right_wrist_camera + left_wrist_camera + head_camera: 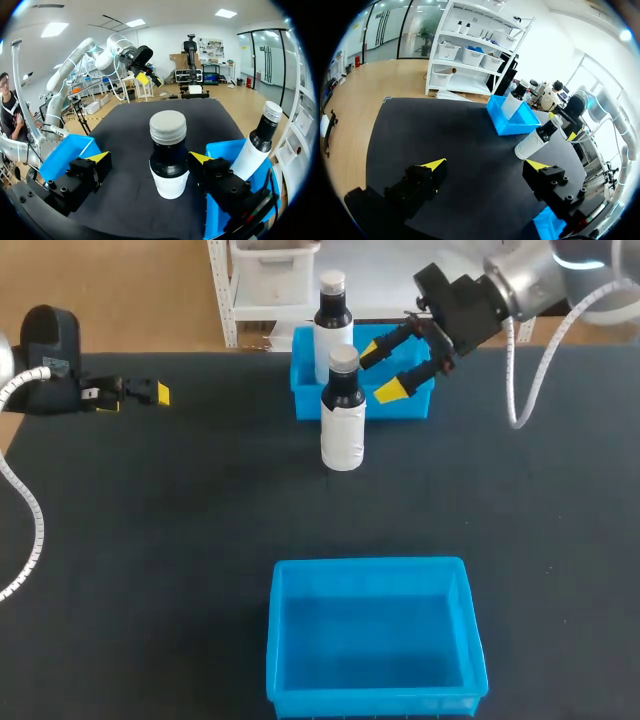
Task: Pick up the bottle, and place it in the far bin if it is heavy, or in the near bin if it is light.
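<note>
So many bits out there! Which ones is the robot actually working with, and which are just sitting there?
In the job:
far bin
near bin
bottle, standing between the bins
right gripper, open, by that bottle

Just sitting:
second bottle, standing in the far bin
left gripper, open, off to one side

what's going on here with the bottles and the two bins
The right gripper is open beside a bottle that stands upright on the table, just in front of the far bin. It has not gripped the bottle yet. A second bottle stands in that far bin. The near bin holds nothing. The left gripper is open, off at the left side.
</note>
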